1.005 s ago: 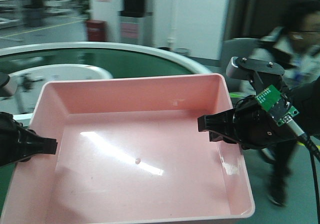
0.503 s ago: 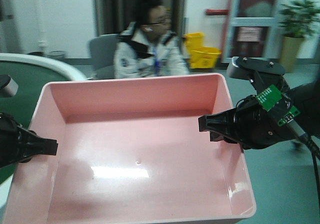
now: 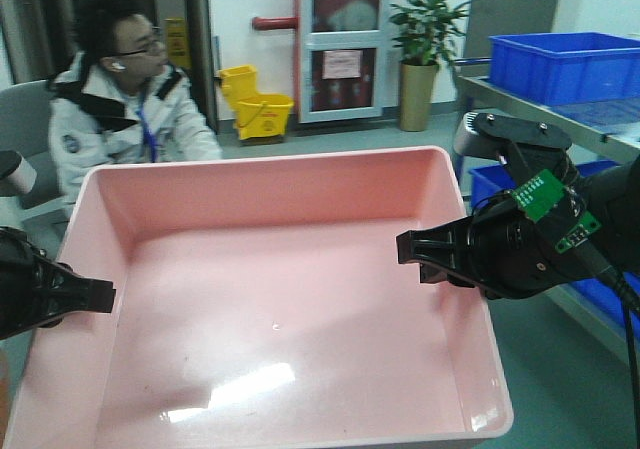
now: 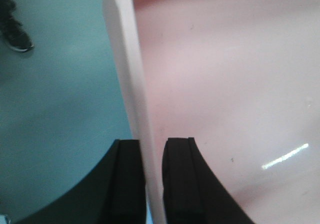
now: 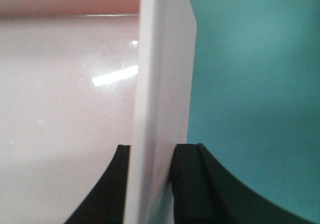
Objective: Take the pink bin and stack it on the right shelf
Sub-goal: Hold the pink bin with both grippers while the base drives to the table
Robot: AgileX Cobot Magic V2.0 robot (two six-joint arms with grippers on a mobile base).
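Note:
The pink bin (image 3: 280, 299) is held up in the air between both arms and fills the front view. My left gripper (image 3: 95, 297) is shut on its left wall; the left wrist view shows the rim (image 4: 131, 84) pinched between both fingers. My right gripper (image 3: 425, 254) is shut on its right wall, and the rim (image 5: 160, 84) runs between its fingers in the right wrist view. The bin is empty. The right shelf (image 3: 570, 109) is a steel surface at the far right, beyond the right arm.
A blue crate (image 3: 565, 64) stands on the shelf, with more blue crates (image 3: 490, 184) below it. A seated person (image 3: 125, 99) in a white jacket is at the back left. A yellow mop bucket (image 3: 255, 104) and a potted plant (image 3: 425, 49) stand by the far wall.
The background has swept leftward: the green conveyor is gone, the person moved from right to left, and the shelf with blue crates came into view. Both grippers kept hold of the bin.

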